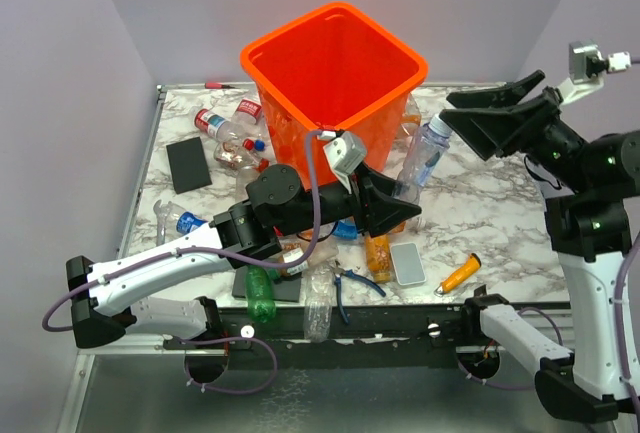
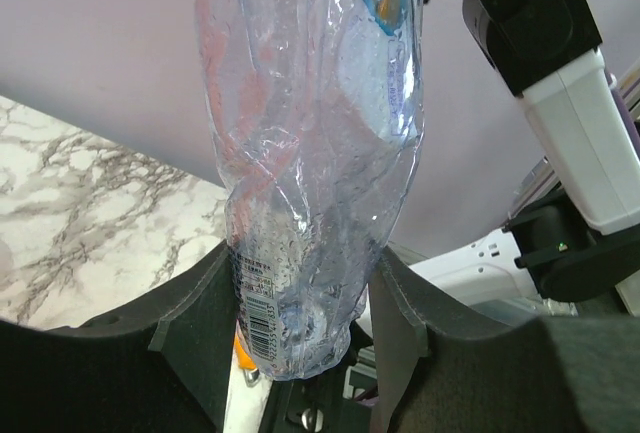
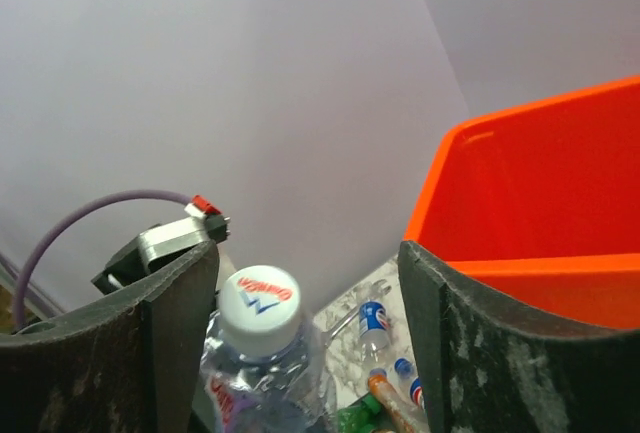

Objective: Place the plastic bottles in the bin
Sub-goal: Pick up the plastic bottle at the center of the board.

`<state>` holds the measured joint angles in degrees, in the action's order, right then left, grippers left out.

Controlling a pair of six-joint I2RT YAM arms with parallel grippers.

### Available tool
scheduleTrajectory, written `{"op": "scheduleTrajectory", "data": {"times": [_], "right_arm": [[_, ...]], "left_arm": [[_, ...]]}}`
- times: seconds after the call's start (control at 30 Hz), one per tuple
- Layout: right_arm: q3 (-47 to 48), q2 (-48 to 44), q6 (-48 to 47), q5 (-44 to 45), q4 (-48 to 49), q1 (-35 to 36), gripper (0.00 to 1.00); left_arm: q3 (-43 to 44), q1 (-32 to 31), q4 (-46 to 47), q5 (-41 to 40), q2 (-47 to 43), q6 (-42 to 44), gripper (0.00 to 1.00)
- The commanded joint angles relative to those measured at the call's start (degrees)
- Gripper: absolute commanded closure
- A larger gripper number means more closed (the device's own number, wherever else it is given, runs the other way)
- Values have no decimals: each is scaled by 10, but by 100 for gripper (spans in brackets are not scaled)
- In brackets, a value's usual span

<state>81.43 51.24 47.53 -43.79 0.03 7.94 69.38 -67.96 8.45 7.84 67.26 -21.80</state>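
Left claw (image 2: 303,253) clenched on crumpled clear bottle (image 2: 310,153), upright beside orange bin (image 1: 335,73); right claw (image 3: 308,248) released, near bottle's cap (image 3: 258,298).

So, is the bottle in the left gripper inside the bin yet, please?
Outside: the left gripper holds the bottle beside the bin, clear of its outer wall, not over its opening.
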Motion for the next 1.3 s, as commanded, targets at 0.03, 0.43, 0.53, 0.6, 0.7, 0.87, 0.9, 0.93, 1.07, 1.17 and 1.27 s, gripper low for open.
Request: {"op": "scheduleTrajectory", "data": {"times": [0.03, 0.43, 0.53, 0.6, 0.7, 0.87, 0.9, 0.93, 1.07, 1.17, 1.27], "right_arm": [[37, 32, -3, -29, -71, 10, 32], [31, 27, -22, -45, -99, 18, 12], [30, 27, -29, -46, -109, 18, 16], [25, 25, -31, -47, -112, 19, 20], [22, 27, -38, -46, -125, 19, 25], [20, 32, -42, -38, -138, 19, 44], [19, 35, -39, -37, -136, 20, 51], [20, 36, -37, -37, -133, 20, 58], [21, 38, -31, -40, -118, 20, 81], [20, 37, -25, -43, -98, 20, 99], [32, 41, -21, -50, -87, 20, 100]], "left_arm": [[4, -2, -16, -5, -9, 15, 100], [15, -2, -23, -28, 2, 15, 100], [20, -2, -25, -33, 6, 14, 100], [23, -2, -26, -40, 7, 14, 100], [29, -2, -27, -54, 10, 15, 100], [38, -2, -27, -37, 17, 14, 100], [38, -2, -27, -35, 19, 14, 100], [38, -2, -27, -34, 20, 14, 100], [37, -2, -27, -34, 18, 14, 84], [28, -2, -26, -40, 5, 16, 30], [10, -3, -26, -65, -27, 17, 3]]}}
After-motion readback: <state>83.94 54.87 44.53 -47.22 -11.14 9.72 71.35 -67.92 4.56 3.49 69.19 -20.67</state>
